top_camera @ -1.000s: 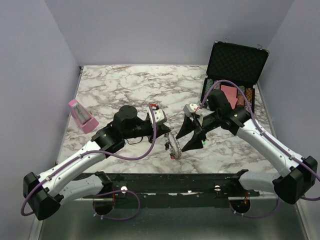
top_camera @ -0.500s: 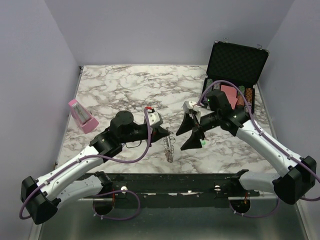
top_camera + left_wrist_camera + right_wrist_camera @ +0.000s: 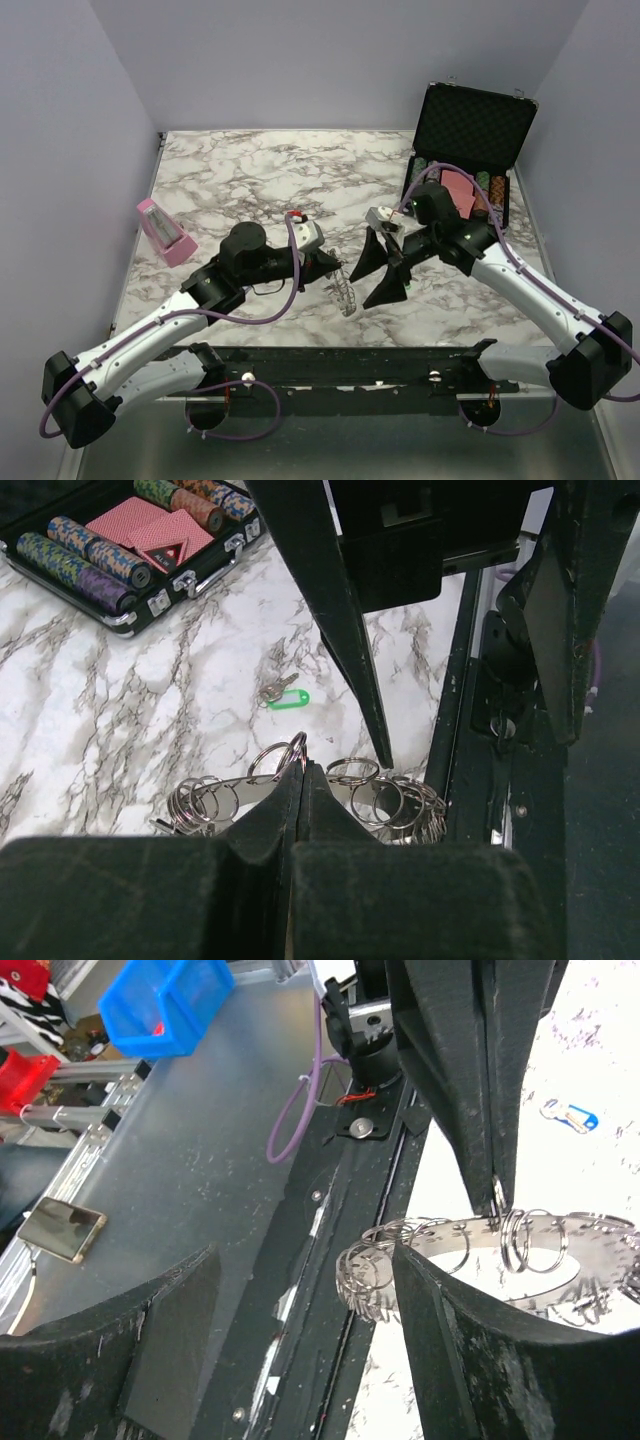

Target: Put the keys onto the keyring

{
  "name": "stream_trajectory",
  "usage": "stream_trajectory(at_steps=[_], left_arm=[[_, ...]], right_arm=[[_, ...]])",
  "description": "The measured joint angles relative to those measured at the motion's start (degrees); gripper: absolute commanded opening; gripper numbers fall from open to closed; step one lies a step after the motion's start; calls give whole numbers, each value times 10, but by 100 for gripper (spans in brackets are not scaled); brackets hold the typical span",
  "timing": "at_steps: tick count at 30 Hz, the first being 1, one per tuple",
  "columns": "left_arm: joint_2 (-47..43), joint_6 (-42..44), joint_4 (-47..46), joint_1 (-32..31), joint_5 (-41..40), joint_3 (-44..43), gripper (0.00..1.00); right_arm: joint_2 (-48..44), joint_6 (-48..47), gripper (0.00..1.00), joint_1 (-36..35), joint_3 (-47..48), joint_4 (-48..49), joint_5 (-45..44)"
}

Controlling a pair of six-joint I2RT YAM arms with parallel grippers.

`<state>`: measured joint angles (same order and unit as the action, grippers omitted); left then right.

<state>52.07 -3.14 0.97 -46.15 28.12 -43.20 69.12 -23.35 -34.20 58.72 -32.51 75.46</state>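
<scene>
Black two-finger left gripper (image 3: 300, 772) is pinched fully shut on the thin silvery metal keyring (image 3: 347, 296), whose rim is hung with small split rings. It holds the ring near the front edge of the white marbled table (image 3: 250, 180). Just beside the ring, the black right gripper (image 3: 377, 276) has its fingers spread wide, gripping nothing. A small green-headed key (image 3: 283, 696) lies on the marble nearby, and a blue-headed key (image 3: 570, 1115) lies apart from it.

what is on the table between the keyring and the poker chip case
In the left wrist view, one green-headed key lies on the marble between the keyring and the chip case.
</scene>
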Motion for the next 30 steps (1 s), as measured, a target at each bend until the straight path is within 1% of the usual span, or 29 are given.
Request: stream_trajectory(at_steps=[4, 7, 10, 12, 14, 17, 19, 22, 30], left_arm=[[0, -12, -15, 0, 0, 8, 0], [0, -17, -23, 0, 0, 15, 0], [0, -23, -26, 0, 0, 22, 0], [0, -24, -27, 0, 5, 26, 0], [0, -25, -26, 0, 13, 29, 0], [0, -29, -28, 0, 23, 32, 0], [0, -37, -35, 0, 29, 38, 0], [-3, -54, -52, 0, 37, 54, 0], [-21, -97, -100, 0, 44, 97, 0]], right_arm=[[7, 28, 79, 0, 0, 30, 5], [9, 32, 80, 0, 1, 32, 4], [10, 17, 81, 0, 17, 12, -9], [12, -8, 81, 0, 52, -20, -29], [20, -40, 77, 0, 101, -55, -50], [29, -81, 65, 0, 153, -84, -74], [31, -93, 55, 0, 157, -94, -78], [40, -102, 46, 0, 151, -114, -76], [15, -134, 41, 0, 87, -156, -81]])
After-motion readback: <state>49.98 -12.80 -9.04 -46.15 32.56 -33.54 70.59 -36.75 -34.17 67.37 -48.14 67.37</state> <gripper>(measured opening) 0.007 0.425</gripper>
